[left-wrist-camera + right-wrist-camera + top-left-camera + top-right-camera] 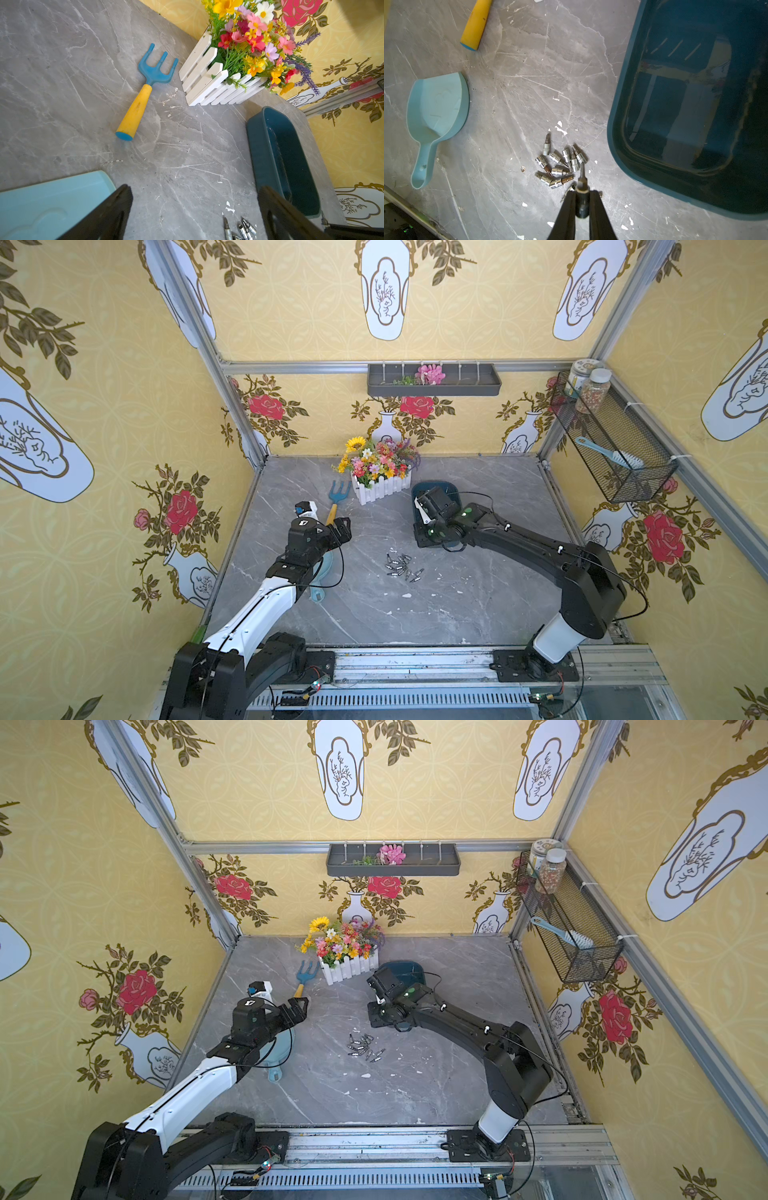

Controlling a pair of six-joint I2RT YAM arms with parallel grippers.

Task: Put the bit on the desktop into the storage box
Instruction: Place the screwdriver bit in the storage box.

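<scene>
Grey desktop (529, 62) to storage box (615, 128): grips one bit (582, 188) in right gripper (582, 194), left gripper (194, 188) agape; next, likely, clear rim, release.

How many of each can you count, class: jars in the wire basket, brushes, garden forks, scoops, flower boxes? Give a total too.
Jars: 2
Brush: 1
Garden fork: 1
Scoop: 1
Flower box: 1
Total: 6
</scene>
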